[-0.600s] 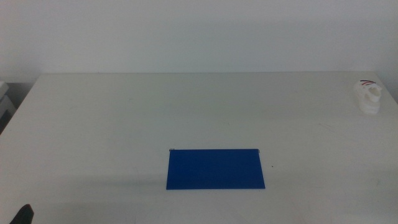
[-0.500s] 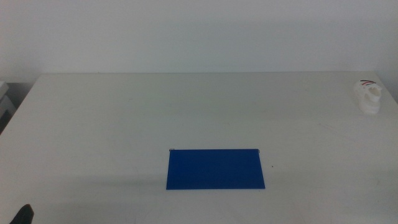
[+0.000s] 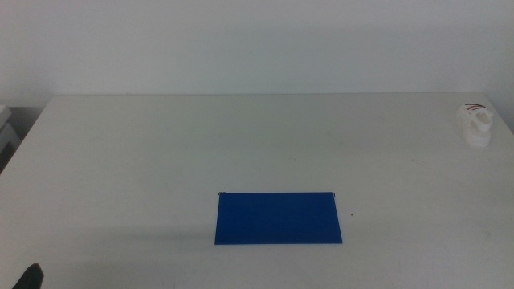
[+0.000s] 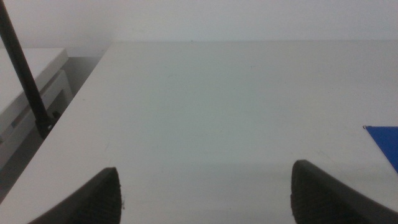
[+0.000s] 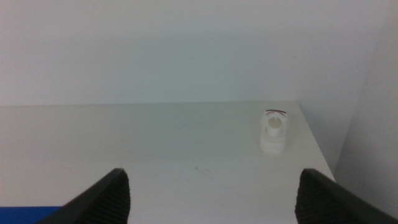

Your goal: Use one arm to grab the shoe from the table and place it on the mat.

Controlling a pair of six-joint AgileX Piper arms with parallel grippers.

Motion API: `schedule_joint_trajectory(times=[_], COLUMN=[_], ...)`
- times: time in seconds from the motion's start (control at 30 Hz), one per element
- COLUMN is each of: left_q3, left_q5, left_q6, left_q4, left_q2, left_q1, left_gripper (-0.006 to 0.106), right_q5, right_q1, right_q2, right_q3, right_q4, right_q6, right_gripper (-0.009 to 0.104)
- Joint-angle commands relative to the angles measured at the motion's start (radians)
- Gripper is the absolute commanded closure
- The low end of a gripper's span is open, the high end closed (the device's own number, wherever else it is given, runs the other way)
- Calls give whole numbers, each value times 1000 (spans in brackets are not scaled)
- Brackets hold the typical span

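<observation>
The shoe (image 3: 474, 124), a small white sandal with black and red straps, stands at the far right corner of the table. It also shows in the right wrist view (image 5: 273, 132), well ahead of my right gripper (image 5: 214, 199), which is open and empty. The dark blue mat (image 3: 278, 217) lies flat near the table's front middle. A corner of it shows in the left wrist view (image 4: 384, 140), and a strip of it in the right wrist view (image 5: 25, 214). My left gripper (image 4: 205, 199) is open and empty at the front left, showing in the middle view only as a dark tip (image 3: 30, 277).
The white table (image 3: 161, 152) ends just right of the shoe. A white unit (image 4: 25, 93) and a thin black rod (image 4: 25, 74) stand off the table's left side. A white wall runs behind the table.
</observation>
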Motion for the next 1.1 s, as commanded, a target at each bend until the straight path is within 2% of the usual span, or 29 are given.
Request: schedule_joint_trajectory(times=[0.0,0.27,0.37,0.57,0.77,0.9,1.07], left_q3=[8,8,8,8,8,8,8], left_q5=[-81,-81,-81,-81,-81,-81,-81], left_q6=[-3,-3,-3,-3,-3,-3,-3], left_q4=[-8,-8,-8,-8,-8,-8,-8], left_q2=[-14,-14,-14,-14,-14,-14,-14], left_q1=[-5,-5,-5,-5,-5,-5,-5], left_gripper=[7,7,7,7,7,7,7], right_q5=[-23,153,234,411,580,619,679], right_q1=[-8,-8,-8,-8,-10,-54,-122], right_q2=[102,377,485,733,999,1163,1342], right_q3=[-105,-355,-473,-733,-1018,-1204,-1364], right_q4=[-6,-15,-22,-110,-148,-122,-41], right_q6=[-6,-5,53,214,180,147,147], right_gripper=[17,17,17,17,17,17,17])
